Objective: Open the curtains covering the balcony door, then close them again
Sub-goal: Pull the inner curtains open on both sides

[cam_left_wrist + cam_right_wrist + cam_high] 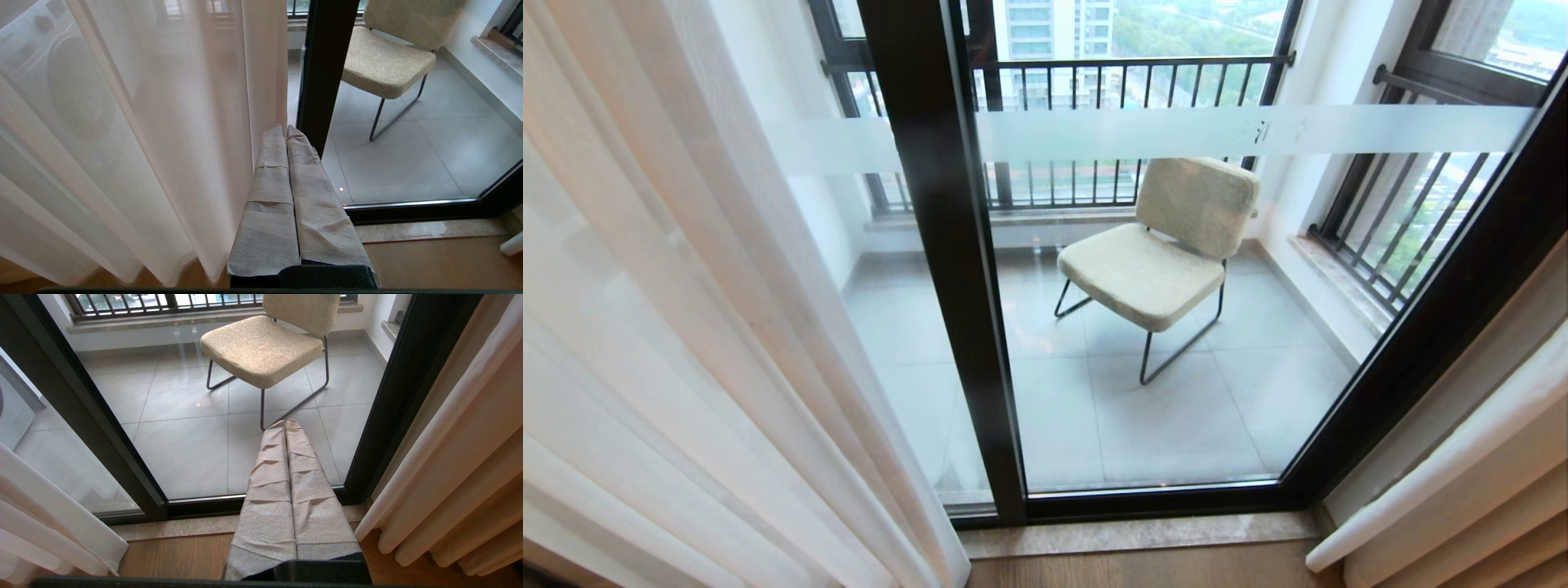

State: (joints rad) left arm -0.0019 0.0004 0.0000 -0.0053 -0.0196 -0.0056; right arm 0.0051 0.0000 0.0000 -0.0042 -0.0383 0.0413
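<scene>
The balcony door (947, 269) stands uncovered in the middle of the head view, dark-framed glass with a frosted band. The white sheer curtain (686, 343) hangs gathered on the left, and the thick beige curtain (1462, 482) is bunched on the right. Neither arm shows in the head view. In the left wrist view my left gripper (285, 130), fingers wrapped in cloth tape, is shut and empty just beside the sheer's edge (261, 81). In the right wrist view my right gripper (285, 424) is shut and empty in front of the glass, left of the beige curtain (449, 457).
A beige padded chair (1168, 245) on thin metal legs sits on the grey-tiled balcony behind the glass, with a dark-barred railing (1127, 82) beyond. A stone threshold (1135, 535) and wood floor lie below the door. A washing machine shows faintly through the sheer (77, 94).
</scene>
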